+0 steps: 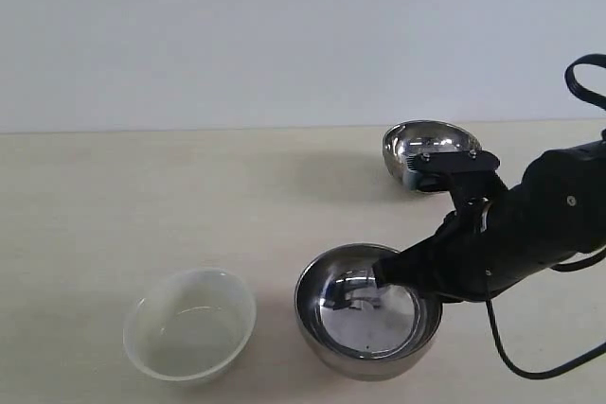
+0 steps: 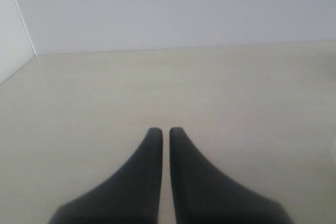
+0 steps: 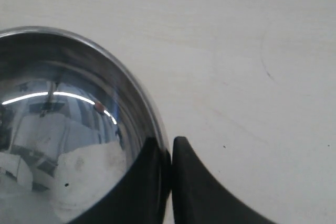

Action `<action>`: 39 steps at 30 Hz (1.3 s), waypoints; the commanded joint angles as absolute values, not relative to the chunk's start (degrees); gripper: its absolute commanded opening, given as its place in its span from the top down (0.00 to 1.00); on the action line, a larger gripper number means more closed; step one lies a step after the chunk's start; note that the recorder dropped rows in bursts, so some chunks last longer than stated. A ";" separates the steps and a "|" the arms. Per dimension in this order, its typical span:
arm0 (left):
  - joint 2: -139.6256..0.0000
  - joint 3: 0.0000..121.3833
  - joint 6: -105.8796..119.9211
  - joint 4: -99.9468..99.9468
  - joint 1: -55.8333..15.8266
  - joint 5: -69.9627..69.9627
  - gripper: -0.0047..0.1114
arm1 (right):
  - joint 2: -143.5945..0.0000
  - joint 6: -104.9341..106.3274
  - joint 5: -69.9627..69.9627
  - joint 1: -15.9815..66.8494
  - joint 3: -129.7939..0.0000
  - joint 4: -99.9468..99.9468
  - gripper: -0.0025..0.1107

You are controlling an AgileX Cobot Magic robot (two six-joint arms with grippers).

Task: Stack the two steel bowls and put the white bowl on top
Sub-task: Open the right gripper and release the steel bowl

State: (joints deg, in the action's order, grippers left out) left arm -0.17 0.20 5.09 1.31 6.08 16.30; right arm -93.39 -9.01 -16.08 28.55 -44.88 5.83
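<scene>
A shiny steel bowl (image 1: 346, 319) stands at the front middle of the table. My right gripper (image 1: 383, 276) is shut on its right rim, one finger inside and one outside. The right wrist view shows that bowl (image 3: 63, 119) and the right gripper (image 3: 167, 142) clamped on its edge. I cannot tell whether the bowl rests on the table or hangs just above it. The second steel bowl (image 1: 426, 144) lies at the back right, partly behind my right arm. The white bowl (image 1: 189, 328) sits upright at the front left. My left gripper (image 2: 161, 129) is shut on nothing over bare tabletop.
The pale tabletop (image 1: 142, 196) runs back to a plain white wall. A black cable (image 1: 530, 366) loops down from the right arm near the front right edge. The left arm is out of the exterior view.
</scene>
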 commanded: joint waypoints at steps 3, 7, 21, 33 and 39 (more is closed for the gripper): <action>0.00 0.00 4.44 1.47 6.11 16.33 0.92 | -92.69 -8.88 -14.72 28.79 -44.66 5.91 0.98; 0.00 0.00 4.44 1.47 6.11 16.33 0.92 | -92.69 -8.04 -9.34 31.09 -43.39 5.91 0.98; 0.00 0.00 4.44 1.47 6.11 16.33 0.92 | -92.69 -9.25 -10.99 31.39 -43.97 5.67 0.98; 0.00 0.00 4.44 1.47 6.11 16.33 0.92 | -96.57 -9.49 -5.88 31.39 -43.97 5.67 0.98; 0.00 0.00 4.44 1.47 6.11 16.33 0.92 | -93.81 -9.37 -6.86 31.39 -44.11 5.67 0.98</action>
